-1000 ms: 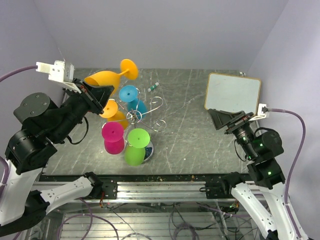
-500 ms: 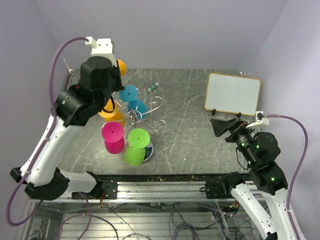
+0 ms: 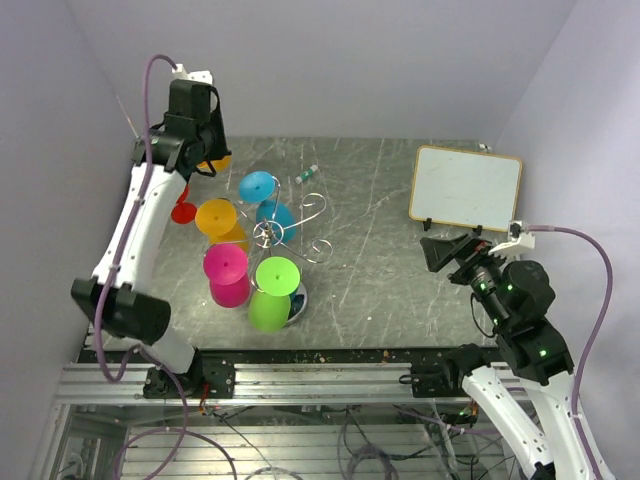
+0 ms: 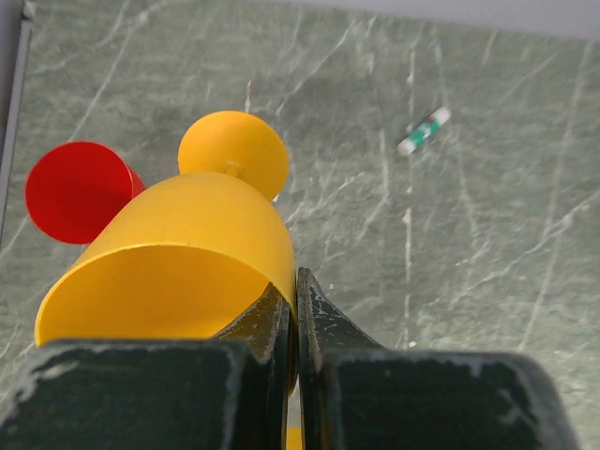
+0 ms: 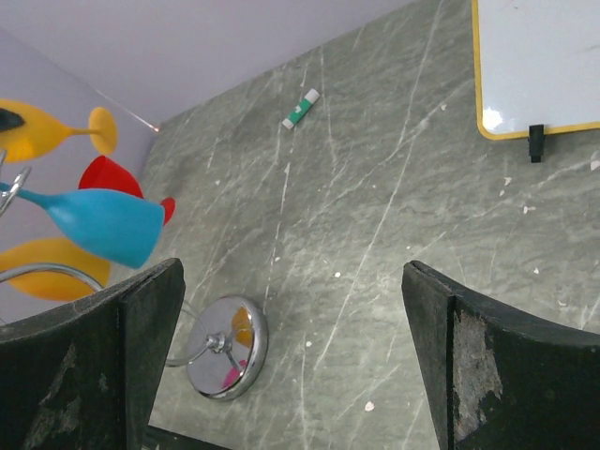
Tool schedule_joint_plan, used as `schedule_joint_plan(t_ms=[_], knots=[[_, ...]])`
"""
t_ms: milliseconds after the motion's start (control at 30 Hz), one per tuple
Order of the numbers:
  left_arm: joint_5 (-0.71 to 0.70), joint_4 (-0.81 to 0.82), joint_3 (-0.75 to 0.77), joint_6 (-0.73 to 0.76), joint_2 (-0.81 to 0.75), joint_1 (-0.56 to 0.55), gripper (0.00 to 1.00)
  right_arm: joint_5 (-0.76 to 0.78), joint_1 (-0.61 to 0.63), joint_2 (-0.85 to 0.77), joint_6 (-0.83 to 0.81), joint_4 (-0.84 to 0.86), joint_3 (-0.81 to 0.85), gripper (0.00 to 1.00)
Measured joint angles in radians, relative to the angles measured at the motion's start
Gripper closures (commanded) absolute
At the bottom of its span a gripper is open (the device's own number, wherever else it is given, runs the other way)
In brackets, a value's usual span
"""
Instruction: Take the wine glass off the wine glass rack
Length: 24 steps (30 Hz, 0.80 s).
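left wrist | orange wine glass (image 4: 187, 272) axis along left tool (image 4: 296, 292) | foot away

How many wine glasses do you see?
6: orange, blue, pink and green hang on the rack; a red one sits on the table beside it; a second orange one is in the left gripper.

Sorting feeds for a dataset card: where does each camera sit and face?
Top external: above and behind the bases, looking down on the grey veined table and chrome wire rack; left arm and right arm show.
Left wrist: behind the left end effector, looking down; it is shut on an orange plastic wine glass.
Right wrist: behind the open right end effector, looking across the table between its fingers.
All three share a green-and-white stick.
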Motion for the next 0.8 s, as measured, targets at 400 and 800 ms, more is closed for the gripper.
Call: schedule_joint_plan(t_ms=[400,800], knots=[[0.124,0.034,-0.143,0.065,0.187,0.131,0.93,-0.003,0.000,0.055,0.011,0.001,-0.002,0.01],[0.174,0.062,-0.211,0.092,0.227,0.173,0.92,-0.014,0.000,0.074,0.014,0.015,-0.021,0.01]])
